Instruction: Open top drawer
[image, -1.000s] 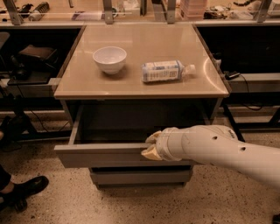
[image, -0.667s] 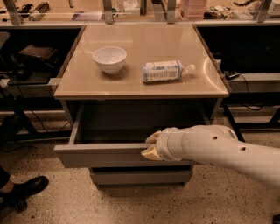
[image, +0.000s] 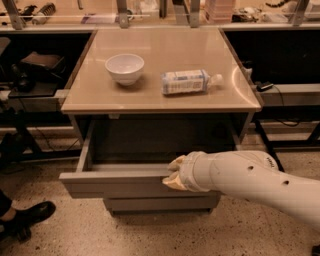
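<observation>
Camera view: gripper (image: 174, 173) sits at the front edge of the top drawer (image: 115, 184), pulled out at lower centre; I cannot tell its grip. A skewed pull could jam it or set the bottle (image: 186, 81) rolling.

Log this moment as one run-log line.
task: open top drawer | top drawer: pulled out | gripper: at drawer front's top edge | table: white bowl, bottle on its side
</observation>
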